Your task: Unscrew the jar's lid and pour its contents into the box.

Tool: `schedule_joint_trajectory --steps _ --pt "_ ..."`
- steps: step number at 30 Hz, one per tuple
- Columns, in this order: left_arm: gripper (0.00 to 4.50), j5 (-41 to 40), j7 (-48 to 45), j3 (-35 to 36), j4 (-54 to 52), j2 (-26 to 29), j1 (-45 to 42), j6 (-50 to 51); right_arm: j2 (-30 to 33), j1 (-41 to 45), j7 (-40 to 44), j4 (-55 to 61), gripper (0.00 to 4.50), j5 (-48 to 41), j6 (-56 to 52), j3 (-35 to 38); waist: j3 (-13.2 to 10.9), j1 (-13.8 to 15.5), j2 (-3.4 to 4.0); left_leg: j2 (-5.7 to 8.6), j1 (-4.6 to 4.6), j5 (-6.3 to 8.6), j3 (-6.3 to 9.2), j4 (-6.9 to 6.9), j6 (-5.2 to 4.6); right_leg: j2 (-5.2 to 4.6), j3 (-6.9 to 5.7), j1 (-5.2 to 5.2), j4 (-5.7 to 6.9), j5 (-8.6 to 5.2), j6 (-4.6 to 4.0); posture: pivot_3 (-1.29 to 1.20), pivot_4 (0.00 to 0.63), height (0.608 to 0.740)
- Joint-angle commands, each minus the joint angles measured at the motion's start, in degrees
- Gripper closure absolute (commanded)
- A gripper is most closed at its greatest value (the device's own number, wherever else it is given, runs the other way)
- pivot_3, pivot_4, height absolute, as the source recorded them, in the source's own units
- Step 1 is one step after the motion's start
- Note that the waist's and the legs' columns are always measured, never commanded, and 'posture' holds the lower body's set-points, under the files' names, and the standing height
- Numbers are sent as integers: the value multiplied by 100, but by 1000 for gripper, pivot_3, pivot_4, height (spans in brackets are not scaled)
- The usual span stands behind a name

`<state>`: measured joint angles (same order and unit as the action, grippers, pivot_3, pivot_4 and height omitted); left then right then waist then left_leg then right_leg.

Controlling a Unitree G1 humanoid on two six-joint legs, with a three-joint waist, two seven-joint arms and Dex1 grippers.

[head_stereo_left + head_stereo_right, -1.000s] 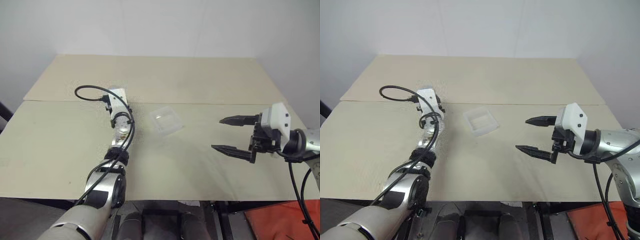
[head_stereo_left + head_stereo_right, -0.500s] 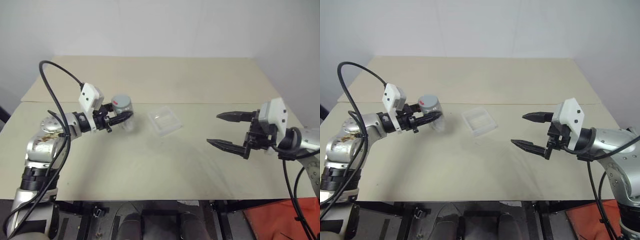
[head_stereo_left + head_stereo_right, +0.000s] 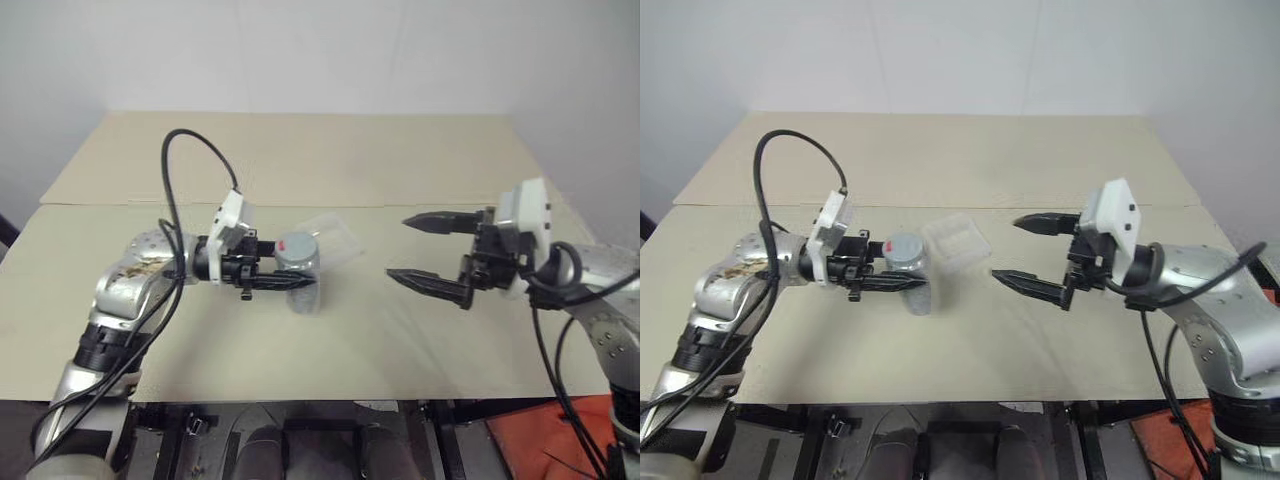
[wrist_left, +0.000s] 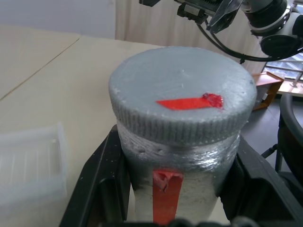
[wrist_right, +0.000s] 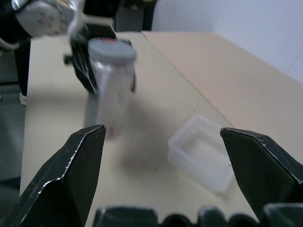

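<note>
Left of centre in the left eye view, the left claw (image 3: pixel 272 282) is clamped around a small silver-grey can-like jar (image 3: pixel 298 272) marked with a red stripe, its black fingers hugging the jar's body below the cap. The jar hangs upright above the beige tabletop (image 3: pixel 300 150), just short of the middle of the frame. Its round grey ribbed lid (image 4: pixel 182 101), carrying a strip of red tape, sits fully on the jar. Just right of the jar and a little higher in the frame lies the shallow square box of clear whitish plastic (image 3: pixel 335 232), partly hidden behind the jar and, as far as can be seen, holding nothing. In the right half, the right claw (image 3: pixel 428 252) hangs with its two fingers spread wide and nothing between them, pointing towards the jar but well apart from it.

By my reading the jar has been picked up and is being presented for the other claw; unscrewing the lid and pouring are both left to do.

The left wrist view gives the lid's ribbed edge, the tape and the seated cap. The right wrist view looks between its spread fingers at jar and box side by side. The contents cannot be made out through the jar's wall.
</note>
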<state>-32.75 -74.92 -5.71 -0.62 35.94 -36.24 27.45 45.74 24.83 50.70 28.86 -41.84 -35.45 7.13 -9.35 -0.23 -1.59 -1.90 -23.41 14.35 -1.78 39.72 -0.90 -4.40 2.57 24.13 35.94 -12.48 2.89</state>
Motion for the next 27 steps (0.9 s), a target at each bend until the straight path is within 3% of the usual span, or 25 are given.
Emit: schedule_joint_trajectory --steps 1,8,27 --pt "2443 201 -33 -60 107 -175 -231 -325 -289 686 -364 -107 0 76 -312 -448 0 -33 0 0 0 0 0 0 0 0 1 1 0 0 0 0 150 740" --pt "2443 566 -103 -259 258 -349 -406 -684 -766 1514 -596 -437 0 148 -845 -1034 0 -37 0 1 -13 0 2 1 -1 -1 -1 9 1 0 0 0 150 740" --pt "2443 783 -102 -218 339 -408 -432 -809 -1470 1881 -478 -741 0 564 -913 -1652 0 -47 1 0 -14 0 3 3 -2 -1 -3 12 6 0 0 0 150 740"
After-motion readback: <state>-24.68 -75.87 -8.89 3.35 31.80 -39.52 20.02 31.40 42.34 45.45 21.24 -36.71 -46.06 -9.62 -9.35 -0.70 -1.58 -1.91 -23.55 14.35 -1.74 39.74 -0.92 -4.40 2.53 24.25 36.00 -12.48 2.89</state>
